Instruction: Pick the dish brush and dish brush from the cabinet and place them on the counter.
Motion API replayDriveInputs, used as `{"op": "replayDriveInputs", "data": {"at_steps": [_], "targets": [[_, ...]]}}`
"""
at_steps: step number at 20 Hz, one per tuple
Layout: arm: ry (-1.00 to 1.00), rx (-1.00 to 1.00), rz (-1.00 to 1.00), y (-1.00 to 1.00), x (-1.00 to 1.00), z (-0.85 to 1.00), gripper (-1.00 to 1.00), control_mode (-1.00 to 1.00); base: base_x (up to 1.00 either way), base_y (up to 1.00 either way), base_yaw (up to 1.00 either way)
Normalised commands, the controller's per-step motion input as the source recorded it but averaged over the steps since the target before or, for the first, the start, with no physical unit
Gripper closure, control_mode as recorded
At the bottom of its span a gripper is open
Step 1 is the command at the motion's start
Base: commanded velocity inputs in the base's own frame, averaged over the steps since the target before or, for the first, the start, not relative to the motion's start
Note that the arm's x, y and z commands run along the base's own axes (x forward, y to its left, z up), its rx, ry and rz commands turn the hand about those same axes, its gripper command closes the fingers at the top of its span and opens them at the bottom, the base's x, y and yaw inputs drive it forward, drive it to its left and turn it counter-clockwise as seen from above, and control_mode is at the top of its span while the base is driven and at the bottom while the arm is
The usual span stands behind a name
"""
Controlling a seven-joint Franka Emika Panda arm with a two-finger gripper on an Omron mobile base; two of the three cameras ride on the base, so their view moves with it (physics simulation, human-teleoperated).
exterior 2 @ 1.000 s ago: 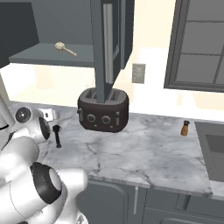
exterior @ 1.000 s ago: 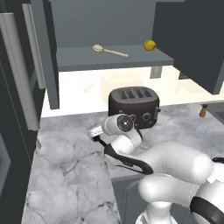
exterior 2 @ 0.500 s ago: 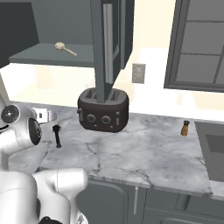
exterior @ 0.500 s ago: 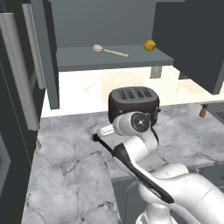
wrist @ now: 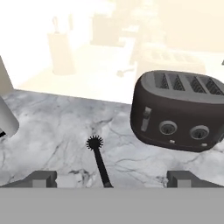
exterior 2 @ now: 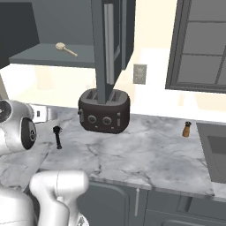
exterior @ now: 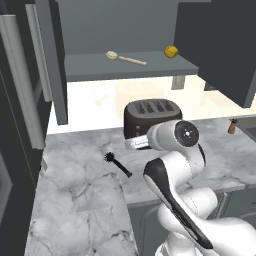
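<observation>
Noting positions first: the black dish brush (exterior: pixel 118 165) lay flat on the counter (exterior: pixel 75 200), at about 8 o'clock from the toaster (exterior: pixel 150 114); the cream-tan dish brush (exterior: pixel 125 58) lay on the cabinet (exterior: pixel 125 67) shelf, at 9 o'clock from a yellow ball (exterior: pixel 171 51). The pincer (wrist: pixel 109 179) stood wide, holding nothing. We judged the cream brush light, stiff and smooth, best pinched mid-handle across its width.
</observation>
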Motion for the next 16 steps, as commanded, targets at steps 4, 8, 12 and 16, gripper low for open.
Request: {"op": "replayDriveInputs", "data": {"at_steps": [4, 8, 12, 16], "targets": [[0.04, 0.0, -0.01, -0.13, -0.14, 0.79, -1.0, -1.0, 0.0, 0.0, 0.0], [0.06, 0.0, 0.0, -0.04, -0.01, 0.8, -1.0, -1.0, 0.0, 0.0, 0.0], [0.05, 0.0, 0.0, -0.01, 0.0, 0.71, -1.0, -1.0, 0.0, 0.0, 0.0], [0.06, 0.0, 0.0, 0.0, 0.0, 0.58, -1.0, -1.0, 0.0, 0.0, 0.0]]}}
